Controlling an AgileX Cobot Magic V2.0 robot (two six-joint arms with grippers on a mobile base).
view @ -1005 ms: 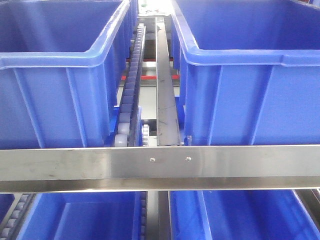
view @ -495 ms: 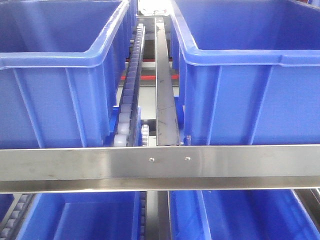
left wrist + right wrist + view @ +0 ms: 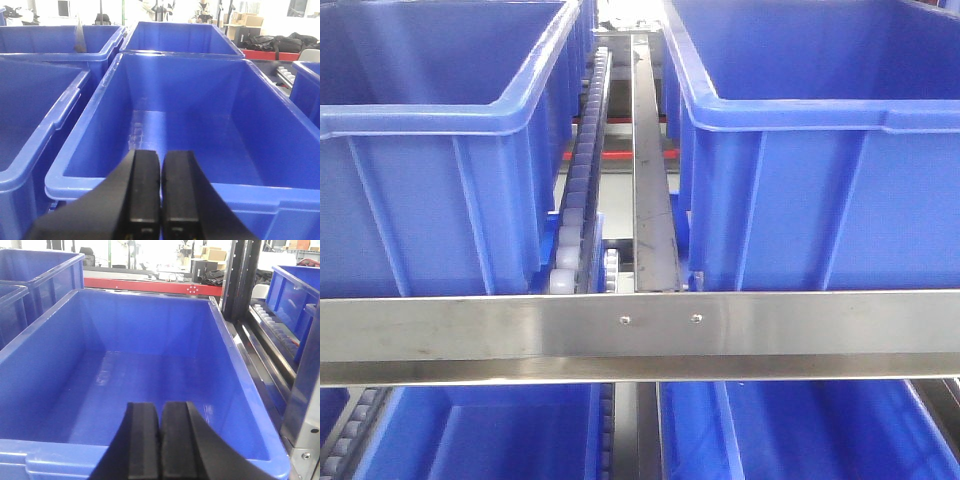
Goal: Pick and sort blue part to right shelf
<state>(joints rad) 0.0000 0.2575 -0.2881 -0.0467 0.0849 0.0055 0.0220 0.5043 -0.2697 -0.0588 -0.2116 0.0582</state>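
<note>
Glossy plastic bins (image 3: pixel 430 190) (smooth), brushed-steel shelf rail (image 3: pixel 640 335)

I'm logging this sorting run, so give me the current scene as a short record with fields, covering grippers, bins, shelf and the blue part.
left gripper: shut, holding nothing, above the near rim of an empty blue bin
right gripper: shut, holding nothing, above the near rim of another empty blue bin
right shelf: steel crossbar in front, blue bins on two tiers
roller track: runs between the upper bins
blue part: not visible in any view
</note>
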